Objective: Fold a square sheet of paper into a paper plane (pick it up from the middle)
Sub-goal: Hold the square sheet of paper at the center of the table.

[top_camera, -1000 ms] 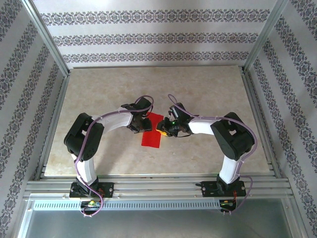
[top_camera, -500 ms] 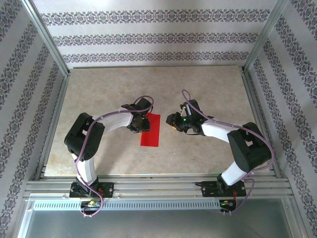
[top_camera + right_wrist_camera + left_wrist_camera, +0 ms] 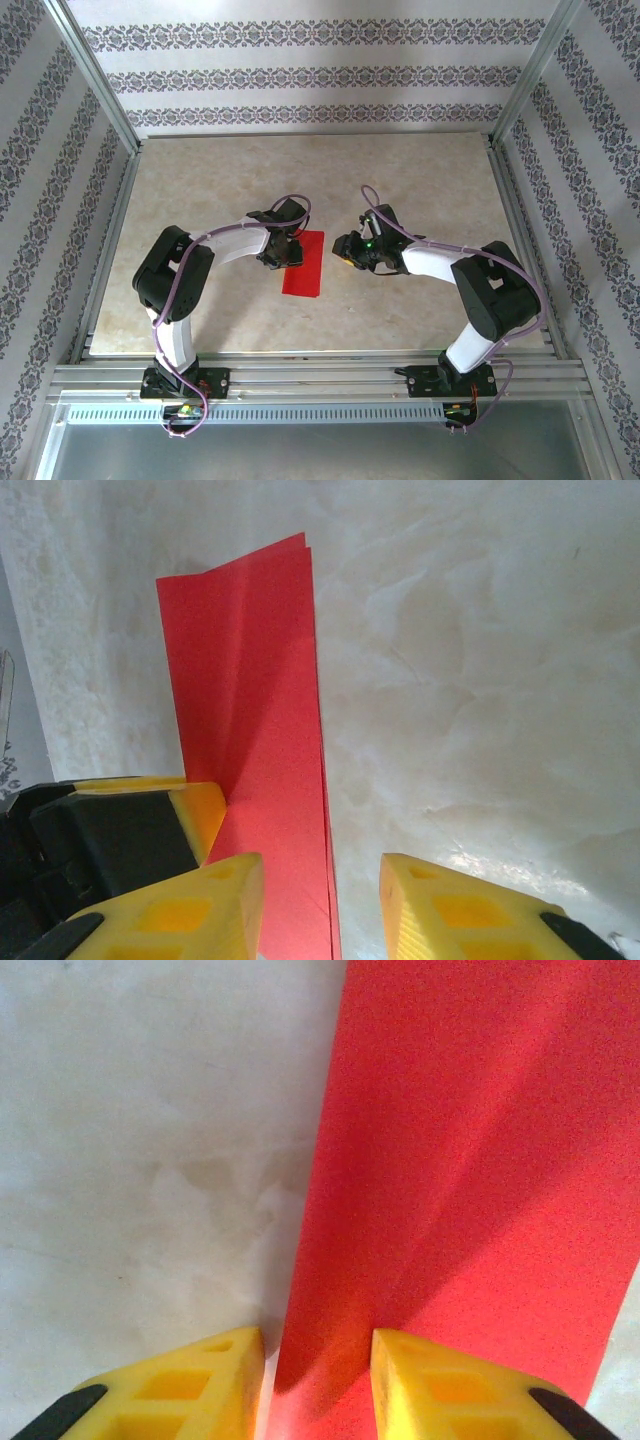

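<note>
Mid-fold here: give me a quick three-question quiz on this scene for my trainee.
1. True or false: the red paper lies as a flat unfolded square.
2. Which gripper sits over the paper's left edge? A) left B) right C) neither
3. Fill in: the right gripper stands apart, to the paper's ____.
Key: 1 false, it is folded narrow; 2 A, the left gripper; 3 right.

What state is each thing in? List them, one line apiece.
paper: folded in half into a narrow strip, lying on the table, not yet a plane.
left gripper: open, astride the paper's left edge.
right gripper: open, to the paper's right, holding nothing.
</note>
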You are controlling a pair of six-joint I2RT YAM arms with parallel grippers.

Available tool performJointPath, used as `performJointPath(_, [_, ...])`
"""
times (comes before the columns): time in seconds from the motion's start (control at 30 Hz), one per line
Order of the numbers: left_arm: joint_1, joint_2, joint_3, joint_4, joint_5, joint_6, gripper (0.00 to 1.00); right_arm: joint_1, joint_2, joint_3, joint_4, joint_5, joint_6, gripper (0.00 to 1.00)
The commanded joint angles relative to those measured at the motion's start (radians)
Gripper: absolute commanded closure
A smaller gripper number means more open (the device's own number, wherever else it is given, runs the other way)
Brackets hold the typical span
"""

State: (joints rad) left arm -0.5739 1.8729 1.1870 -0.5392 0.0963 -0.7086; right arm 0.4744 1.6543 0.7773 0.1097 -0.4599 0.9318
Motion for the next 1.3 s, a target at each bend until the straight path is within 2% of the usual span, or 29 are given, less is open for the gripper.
performJointPath(0.0, [0.000, 0.034, -0.012, -0.041, -0.010, -0.020, 0.64, 0.017, 0.021, 0.033, 0.007, -0.005, -0.028, 0.64])
performJointPath(0.23, [0.000, 0.048, -0.012, -0.059, -0.019, -0.090, 0.64, 0.029, 0.041, 0.045, 0.013, -0.010, -0.026, 0.64])
performJointPath(0.7, [0.000, 0.065, -0.009, -0.104, -0.030, -0.140, 0.61, 0.036, 0.058, 0.052, 0.017, -0.014, -0.025, 0.64])
performJointPath(1.27, [0.022, 0.067, -0.044, -0.085, -0.007, -0.197, 0.64, 0.041, 0.064, 0.057, 0.019, -0.020, -0.030, 0.64])
